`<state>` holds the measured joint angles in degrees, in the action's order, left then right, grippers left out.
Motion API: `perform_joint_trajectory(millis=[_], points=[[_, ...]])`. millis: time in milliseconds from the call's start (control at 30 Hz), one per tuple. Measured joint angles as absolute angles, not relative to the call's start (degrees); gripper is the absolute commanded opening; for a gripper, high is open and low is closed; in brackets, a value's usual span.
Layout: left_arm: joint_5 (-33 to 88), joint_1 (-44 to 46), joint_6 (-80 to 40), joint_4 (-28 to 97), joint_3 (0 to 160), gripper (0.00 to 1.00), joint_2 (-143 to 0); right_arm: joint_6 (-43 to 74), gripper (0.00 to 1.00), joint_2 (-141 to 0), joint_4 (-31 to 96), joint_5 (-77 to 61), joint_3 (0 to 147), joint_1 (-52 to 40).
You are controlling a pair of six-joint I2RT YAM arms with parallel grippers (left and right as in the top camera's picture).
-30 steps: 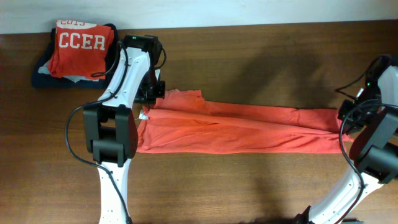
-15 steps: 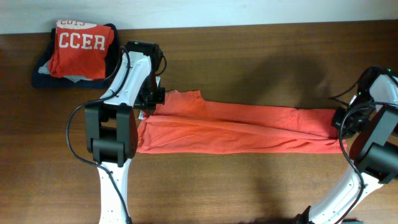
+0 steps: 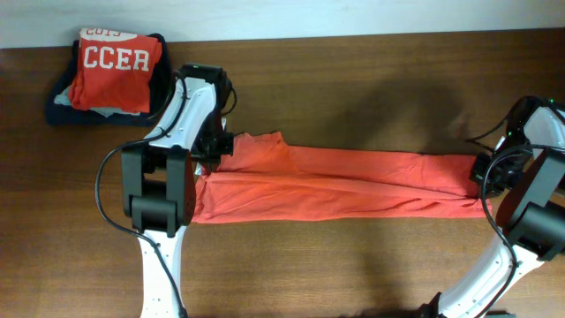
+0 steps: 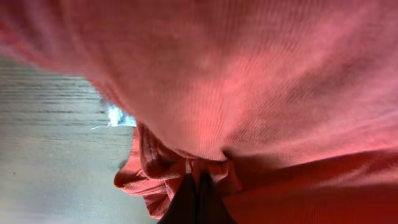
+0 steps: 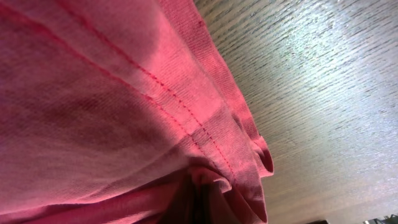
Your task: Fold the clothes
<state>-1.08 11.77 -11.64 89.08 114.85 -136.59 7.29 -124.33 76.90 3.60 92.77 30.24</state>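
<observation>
inspector: item one, the orange garment. location?

assessor: laid out in a long band across the wooden table, running left to right between the two arms. it is doubled along its length, with a fold line down the middle. the left end is wider than the right and has a corner sticking up at the top.

inspector: left gripper?

assessor: at the upper left corner of the garment. in the left wrist view its dark fingertips are pressed together with bunched orange cloth caught between them. clenched on the garment.

inspector: right gripper?

assessor: at the far right end of the band. the right wrist view shows a stitched hem gathered into a pinch at the bottom of the frame, where the fingers meet. recorded as gripping the garment. bare table shows just past the hem.

inspector: is the cloth lifted at either end?

assessor: cannot tell from overhead. both wrist views are too close on the fabric to settle it.

inspector: other items?

assessor: a pile of folded clothes at the back left corner, well apart from the garment. a red shirt lettered "ccer" lies on top.
</observation>
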Motion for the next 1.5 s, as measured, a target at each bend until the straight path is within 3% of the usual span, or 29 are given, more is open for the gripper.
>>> perform_joint_trajectory(millis=[367,400,433,500,667,1067,1233,1500], points=[[-1.13,11.88,-11.84,89.06,113.58,0.01,-136.59,7.27,0.05,-124.33,74.85,3.62,88.27,30.24],[-1.13,11.90,-11.86,89.01,113.45,0.01,-136.59,7.29,0.09,-124.33,74.85,3.62,88.20,30.24],[-1.23,11.97,-11.86,88.84,113.19,0.06,-136.59,7.27,0.19,-124.33,74.85,3.62,88.20,30.24],[-1.37,12.10,-11.99,88.58,112.71,0.17,-136.59,7.07,0.48,-124.33,74.83,3.70,88.20,30.24],[-1.98,12.21,-12.34,88.64,112.05,0.24,-136.57,7.16,0.67,-124.36,77.28,3.86,88.77,30.24],[-2.00,12.21,-12.49,90.67,116.33,0.37,-132.64,2.96,0.79,-124.44,90.04,-1.56,106.94,28.88],[-2.00,12.21,-12.86,89.45,117.80,0.55,-128.07,0.14,0.82,-124.44,86.28,-2.98,107.50,25.32],[0.21,12.21,-13.10,87.11,117.56,0.56,-126.89,-1.34,0.89,-124.44,81.60,-4.01,107.53,22.72]])
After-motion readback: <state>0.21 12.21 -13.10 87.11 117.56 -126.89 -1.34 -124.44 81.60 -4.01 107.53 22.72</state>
